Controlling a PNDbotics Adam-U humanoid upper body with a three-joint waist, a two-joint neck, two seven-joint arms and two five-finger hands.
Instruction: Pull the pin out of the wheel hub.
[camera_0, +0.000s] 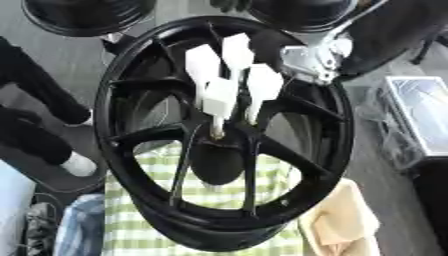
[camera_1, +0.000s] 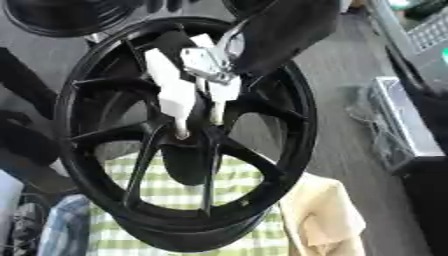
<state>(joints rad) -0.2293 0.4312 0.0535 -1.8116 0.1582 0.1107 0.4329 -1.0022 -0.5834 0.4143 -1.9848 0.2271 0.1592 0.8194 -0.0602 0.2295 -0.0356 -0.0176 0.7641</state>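
The wheel hub (camera_0: 223, 145) is glossy black. The right hand (camera_0: 229, 80) reaching into it has silver fingers. Beneath lies a green-and-white checked cloth (camera_0: 157, 220), beside a pale yellow cloth (camera_0: 341, 220).

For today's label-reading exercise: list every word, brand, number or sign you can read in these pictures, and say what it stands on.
None can be read. The black wheel hub, the four white pegs at its centre and the green checked cloth beneath show no lettering.

The pin (camera_0: 215, 131) is one of the white pegs at the wheel hub (camera_0: 219, 150) — its head is a block. The right hand (camera_0: 229, 75) covers the hub's upper spokes — its arm (camera_1: 289, 30) is cut off by the top edge.
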